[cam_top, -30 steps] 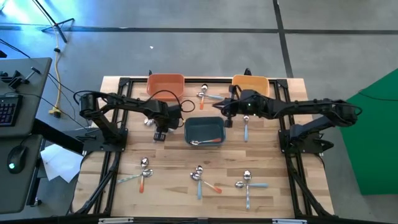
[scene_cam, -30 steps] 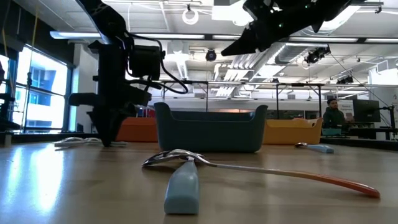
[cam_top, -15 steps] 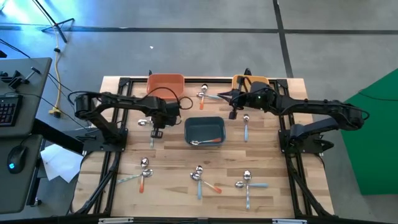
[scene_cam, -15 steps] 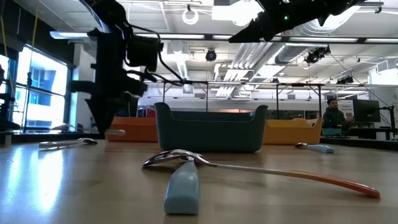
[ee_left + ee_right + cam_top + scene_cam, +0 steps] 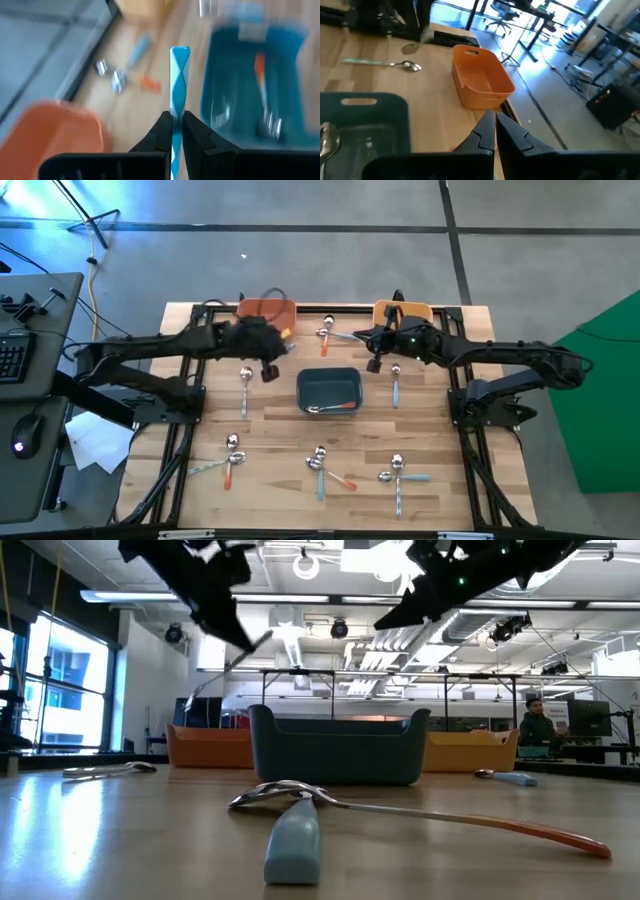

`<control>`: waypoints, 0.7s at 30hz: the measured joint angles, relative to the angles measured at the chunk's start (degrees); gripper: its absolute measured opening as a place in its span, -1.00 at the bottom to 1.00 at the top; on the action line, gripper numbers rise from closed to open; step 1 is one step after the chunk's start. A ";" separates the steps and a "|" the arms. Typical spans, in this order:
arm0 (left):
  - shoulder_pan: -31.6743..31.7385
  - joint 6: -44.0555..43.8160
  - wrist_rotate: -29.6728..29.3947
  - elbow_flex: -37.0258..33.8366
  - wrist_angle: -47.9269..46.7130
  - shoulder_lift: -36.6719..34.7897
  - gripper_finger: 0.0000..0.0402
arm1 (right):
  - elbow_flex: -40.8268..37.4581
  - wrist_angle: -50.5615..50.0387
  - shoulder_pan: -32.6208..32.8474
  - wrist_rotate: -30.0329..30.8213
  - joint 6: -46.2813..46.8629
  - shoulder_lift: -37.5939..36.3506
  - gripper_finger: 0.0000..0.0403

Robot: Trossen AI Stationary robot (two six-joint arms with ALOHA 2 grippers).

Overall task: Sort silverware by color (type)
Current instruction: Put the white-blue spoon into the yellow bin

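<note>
My left gripper (image 5: 268, 370) hangs above the table between the orange bin (image 5: 266, 310) and the dark blue bin (image 5: 328, 390). It is shut on a light-blue-handled spoon (image 5: 179, 75). Another spoon (image 5: 245, 383) lies flat on the wood just below it. My right gripper (image 5: 372, 364) is shut and empty, in the air between the yellow bin (image 5: 403, 312) and the dark blue bin. An orange-handled spoon (image 5: 335, 406) lies inside the dark blue bin. More spoons lie on the table: a pair (image 5: 330, 332) by the far edge, one (image 5: 396, 385) right of the dark blue bin, and several near the near edge. My left gripper pinches the spoon's light blue handle (image 5: 176, 107) between its two fingers (image 5: 162, 127). The handle's free end (image 5: 180, 50) sticks out past the fingertips, along the fingers. The spoon is lifted clear and slants in the low view (image 5: 225, 670). Its bowl end is hidden behind the fingers.
Spoon clusters lie near the near edge (image 5: 230, 455), (image 5: 322, 465), (image 5: 398, 475). Black frame rails run along the table's left and right sides. A person (image 5: 540, 725) sits in the room beyond the table. Bare wood shows between the dark blue bin and the near clusters.
My left gripper has risen from the table left of the dark blue bin and moved toward the far edge, taking the light-blue-handled spoon up with it. A second spoon stayed on the wood there. My right gripper drew slightly toward the far right, then held still.
</note>
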 joint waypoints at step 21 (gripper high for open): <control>1.31 -13.54 4.41 -11.81 65.81 7.78 -0.97 | -4.79 27.49 9.61 7.08 2.71 12.65 -0.20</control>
